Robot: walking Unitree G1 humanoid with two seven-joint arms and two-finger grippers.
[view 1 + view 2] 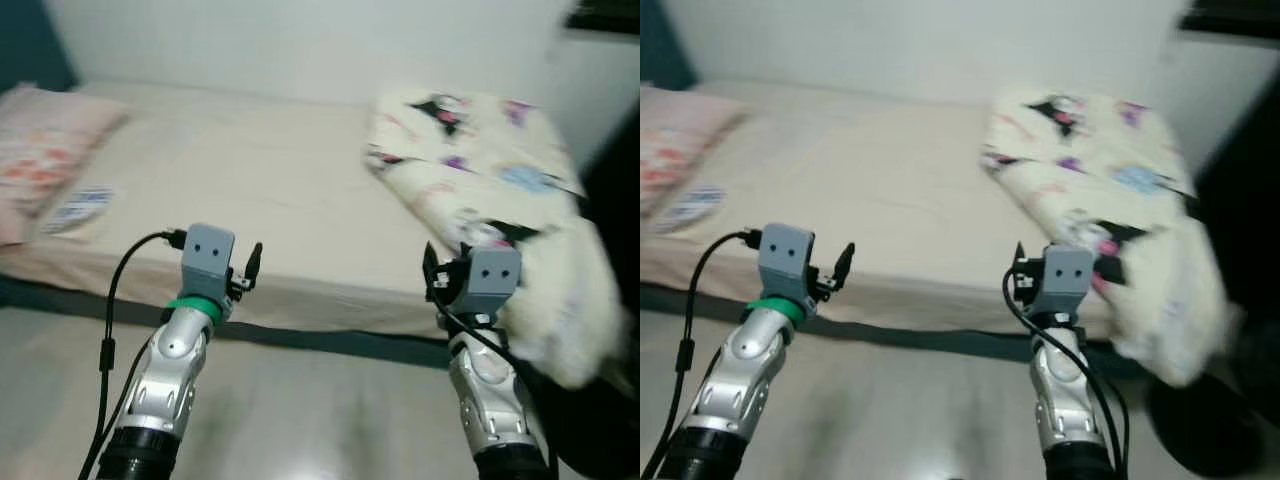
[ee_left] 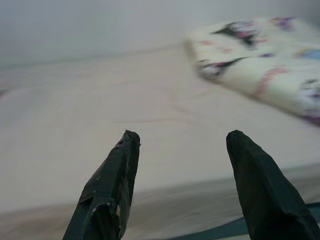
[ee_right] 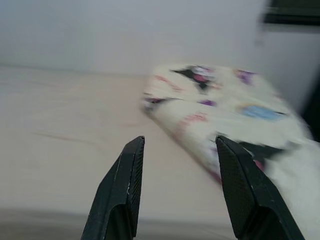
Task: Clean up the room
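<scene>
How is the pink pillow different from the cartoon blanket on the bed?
The pillow is pink with orange marks; the blanket is cream with dark, purple and blue cartoon prints. The pillow lies at the robot's left end of the bed; the blanket is folded at the right end. The pillow stays on the mattress; the blanket spills over the front edge. Both rest on the bed.

The bed (image 1: 250,190) wears a plain beige sheet and stands against a pale wall (image 1: 300,45), with a dark band (image 1: 320,338) running along its near edge just above the light floor (image 1: 300,420). At the bed's left end sits a blue-grey wall section (image 1: 30,45), and off the bed's far right corner hangs a dark rectangular shape (image 1: 605,15), too blurred to identify. Beyond the bed's right side everything falls into deep shadow (image 1: 615,200).
</scene>
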